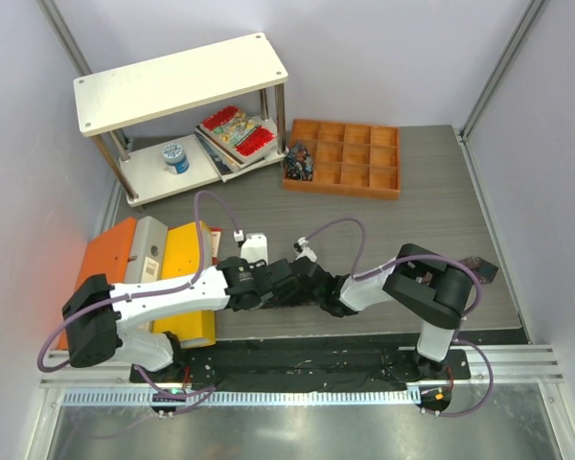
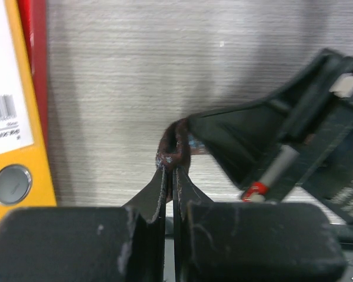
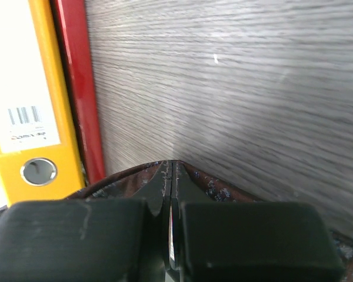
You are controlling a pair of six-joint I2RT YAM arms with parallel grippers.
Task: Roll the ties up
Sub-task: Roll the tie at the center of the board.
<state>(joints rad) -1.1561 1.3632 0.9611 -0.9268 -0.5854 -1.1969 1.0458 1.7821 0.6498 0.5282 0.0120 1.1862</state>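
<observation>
Both of my arms meet over the middle of the grey counter (image 1: 412,211), a little toward its near edge, with the tie (image 2: 174,151) caught between them. On the left wrist camera, the left jaws are pressed fully together with a small dark-brown fold of the tie pinched at their tips. The right jaws come in from the right and are closed just as tight. Their own camera shows speckled cloth (image 3: 215,189) spreading to either side of the tips. On the left wrist camera, those tips touch the same fold.

From above, the left arm (image 1: 172,287) and the right arm (image 1: 374,287) cover most of the tie, and I cannot make out how the rest of it lies.

Just left of the grip a yellow binder (image 1: 187,264) stands spine up, with a red binder (image 2: 32,59) along its side. A grey binder (image 1: 149,244) and an orange binder (image 1: 101,259) stand beyond it toward the counter's left edge.

A white shelf (image 1: 177,81) stands at the far left corner, holding books (image 1: 235,129) and a blue-and-white can (image 1: 175,156). An orange compartment tray (image 1: 350,158) sits at the far edge beside it.
</observation>
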